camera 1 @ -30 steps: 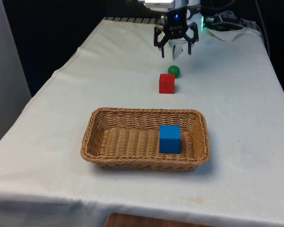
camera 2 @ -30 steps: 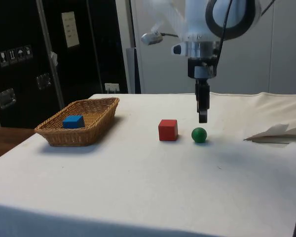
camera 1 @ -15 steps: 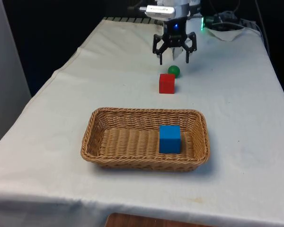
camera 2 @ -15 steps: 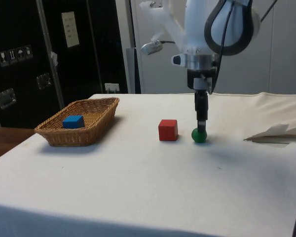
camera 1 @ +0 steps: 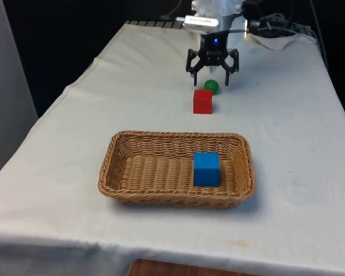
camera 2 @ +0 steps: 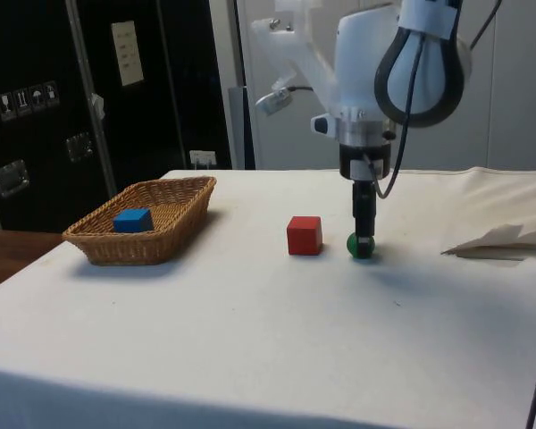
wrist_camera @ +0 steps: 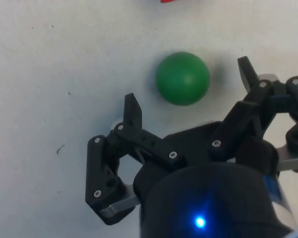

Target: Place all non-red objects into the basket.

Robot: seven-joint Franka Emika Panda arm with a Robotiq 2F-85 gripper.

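Even, bright light; soft shadows on the white cloth.

Around the work: cloth, paper, cabinets

A white cloth covers the surface, lightly creased; in the front view a crumpled white sheet lies at about 1 o'clock on it, with black cables just beyond; the side view shows the same sheet at 3 o'clock, raised in folds on the cloth; dark cabinets stand at 9 o'clock there, one bearing a white label and small stickers; a strip of brown wood shows at 6 o'clock under the cloth's near edge.
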